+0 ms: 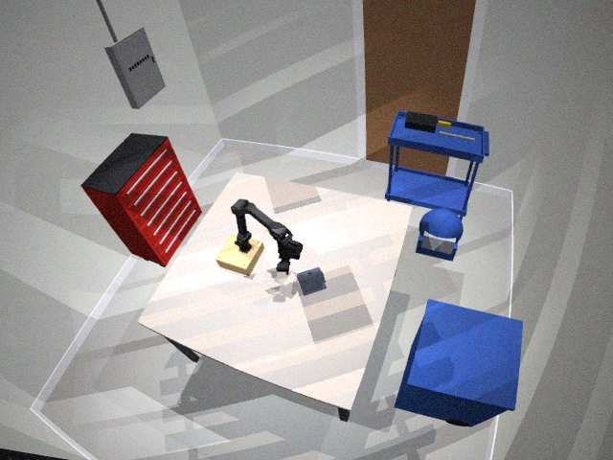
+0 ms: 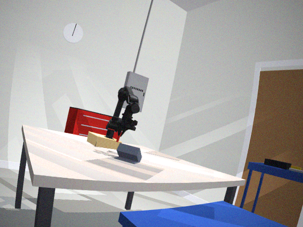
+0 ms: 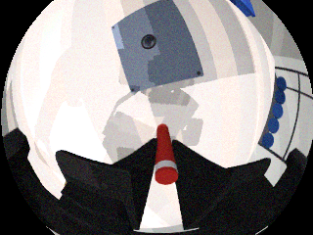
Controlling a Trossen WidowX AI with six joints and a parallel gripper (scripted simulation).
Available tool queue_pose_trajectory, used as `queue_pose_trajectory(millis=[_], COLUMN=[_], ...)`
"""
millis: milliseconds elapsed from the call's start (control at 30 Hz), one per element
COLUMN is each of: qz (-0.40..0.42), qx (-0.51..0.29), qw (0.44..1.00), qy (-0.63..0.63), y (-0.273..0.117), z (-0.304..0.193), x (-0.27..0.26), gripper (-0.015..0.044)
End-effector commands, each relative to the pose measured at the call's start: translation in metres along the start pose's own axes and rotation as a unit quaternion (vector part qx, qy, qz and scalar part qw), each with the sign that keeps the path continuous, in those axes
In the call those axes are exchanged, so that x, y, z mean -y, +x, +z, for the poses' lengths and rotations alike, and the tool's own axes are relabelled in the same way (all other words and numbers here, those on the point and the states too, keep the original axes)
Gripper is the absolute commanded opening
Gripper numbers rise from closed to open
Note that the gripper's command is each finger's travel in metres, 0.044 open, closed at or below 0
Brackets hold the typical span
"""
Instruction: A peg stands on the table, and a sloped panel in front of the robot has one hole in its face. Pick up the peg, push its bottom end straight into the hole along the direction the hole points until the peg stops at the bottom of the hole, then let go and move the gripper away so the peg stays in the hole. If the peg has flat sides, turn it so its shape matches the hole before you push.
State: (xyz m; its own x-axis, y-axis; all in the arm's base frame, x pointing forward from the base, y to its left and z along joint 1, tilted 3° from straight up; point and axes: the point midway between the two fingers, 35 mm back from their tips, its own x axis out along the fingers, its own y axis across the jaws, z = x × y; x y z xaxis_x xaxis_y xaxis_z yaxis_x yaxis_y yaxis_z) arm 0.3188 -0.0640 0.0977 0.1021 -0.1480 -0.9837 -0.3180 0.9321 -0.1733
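A red round peg point(image 1: 287, 272) point(image 2: 119, 137) point(image 3: 165, 153) with a pale grey band near one end is held off the table. My gripper point(image 1: 284, 268) point(image 3: 163, 144) is shut on it; the peg is slightly tilted in the exterior view. The blue-grey sloped panel block point(image 1: 312, 282) point(image 2: 128, 152) point(image 3: 176, 54) sits on the table just beyond the gripper. Its face shows one dark round hole point(image 3: 148, 41) in the wrist view. The peg's far end is apart from the panel, and the hole shows nothing in it.
The arm's yellowish base block point(image 1: 238, 257) point(image 2: 103, 142) stands on the table point(image 1: 217, 316) point(image 2: 73, 170) behind the gripper. Off the table are a red drawer cabinet point(image 1: 148, 208), a blue cart point(image 1: 430, 190), a blue chair-like object point(image 1: 441, 225) and a large blue box point(image 1: 465, 351).
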Motion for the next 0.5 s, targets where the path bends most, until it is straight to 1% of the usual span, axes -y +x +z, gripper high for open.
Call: queue_pose_trajectory(millis=[0, 467], qz=[-0.012, -0.041], qx=[0.002, 0.009], qw=[1.0, 0.997], qy=[-0.017, -0.065], y=[-0.002, -0.008], z=[0.004, 0.016], x=[-0.002, -0.012], gripper=[0.0, 0.0])
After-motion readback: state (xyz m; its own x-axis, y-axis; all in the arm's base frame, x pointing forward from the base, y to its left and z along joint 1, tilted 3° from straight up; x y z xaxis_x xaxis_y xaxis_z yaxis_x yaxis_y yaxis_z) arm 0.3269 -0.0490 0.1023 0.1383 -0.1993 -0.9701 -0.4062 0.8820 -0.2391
